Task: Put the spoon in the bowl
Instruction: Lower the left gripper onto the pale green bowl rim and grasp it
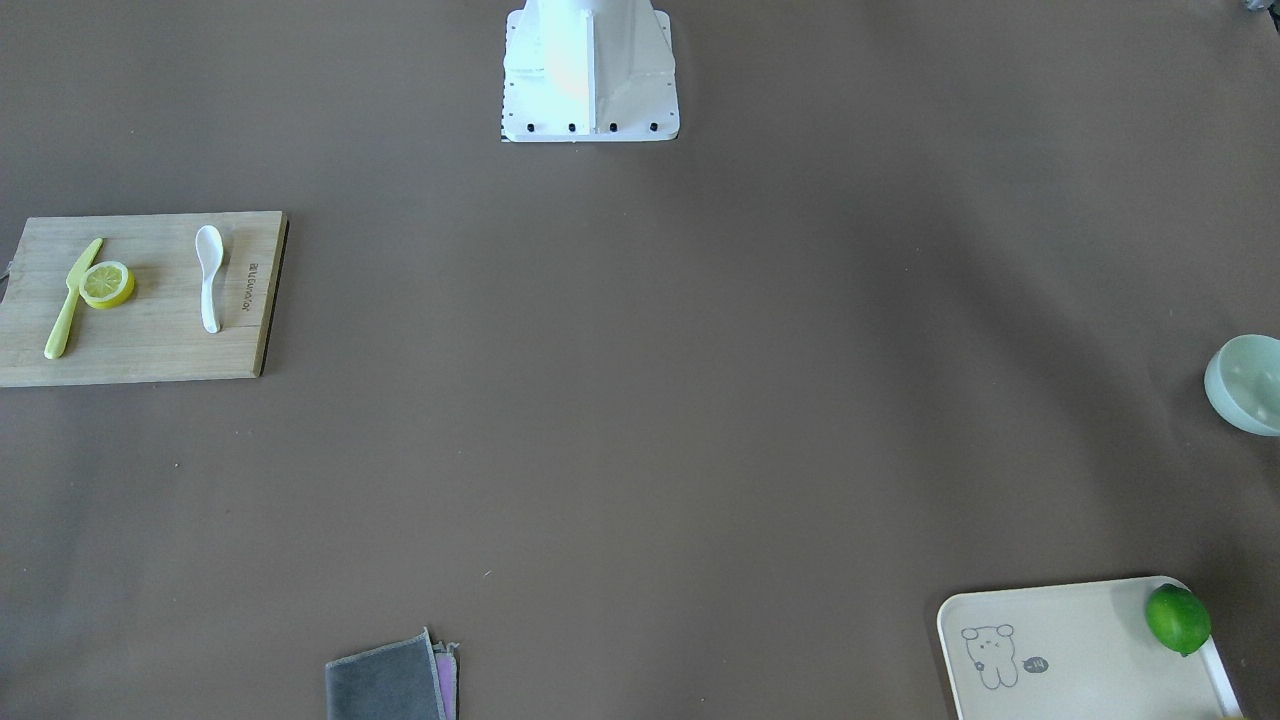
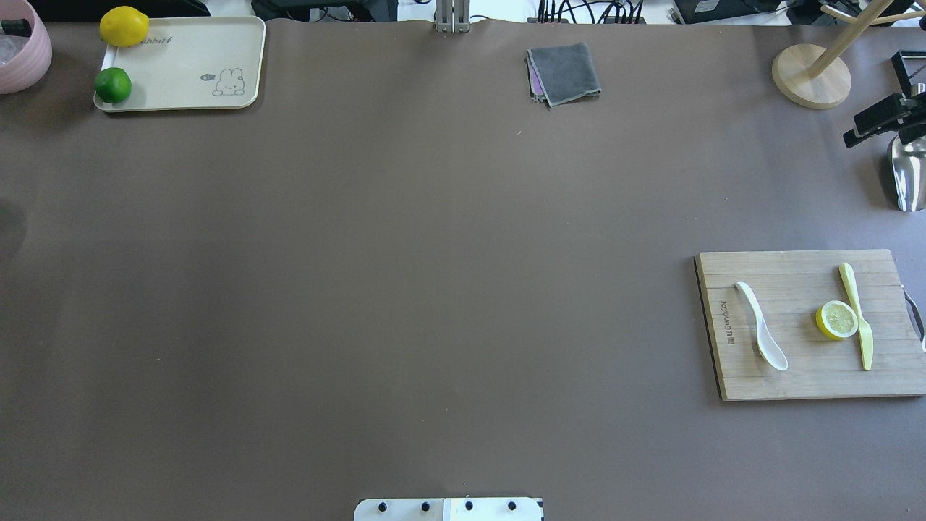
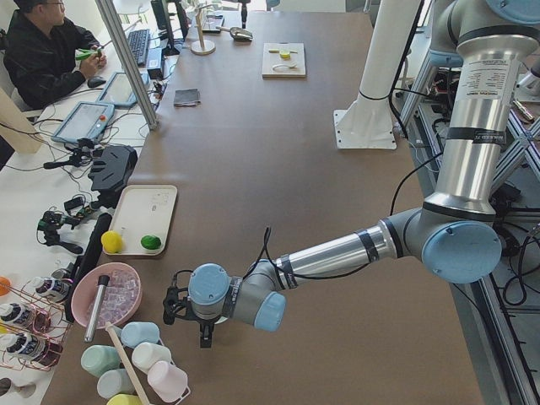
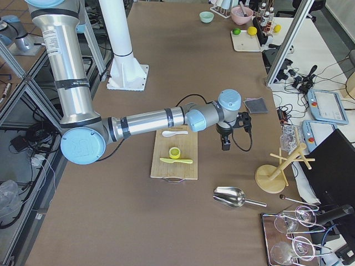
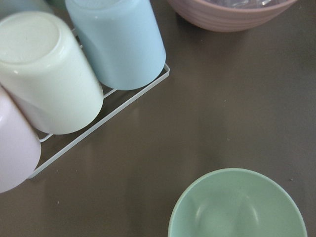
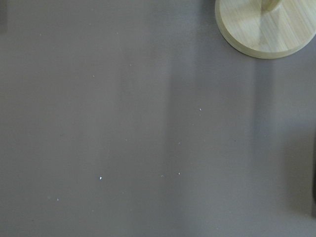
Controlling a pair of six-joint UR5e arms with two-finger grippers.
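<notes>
The white spoon (image 2: pixel 761 325) lies on a wooden cutting board (image 2: pixel 796 380) at the robot's right; it also shows in the front view (image 1: pixel 208 278) and the right side view (image 4: pixel 176 133). The mint-green bowl (image 1: pixel 1248 385) stands empty at the table's far left end and shows at the bottom of the left wrist view (image 5: pixel 237 205). My left gripper (image 3: pixel 202 336) hangs over that end, near the bowl; it is open. My right gripper (image 4: pixel 226 144) hangs beyond the board, near a wooden stand; it is open.
A yellow knife (image 2: pixel 857 315) and a lemon slice (image 2: pixel 837 320) share the board. A cream tray (image 2: pixel 181 72) holds a lime and a lemon. A grey cloth (image 2: pixel 564 72), stand base (image 2: pixel 810 76), metal scoop (image 2: pixel 908 174), pink bowl (image 2: pixel 22 47) and racked cups (image 5: pixel 113 44) stand around.
</notes>
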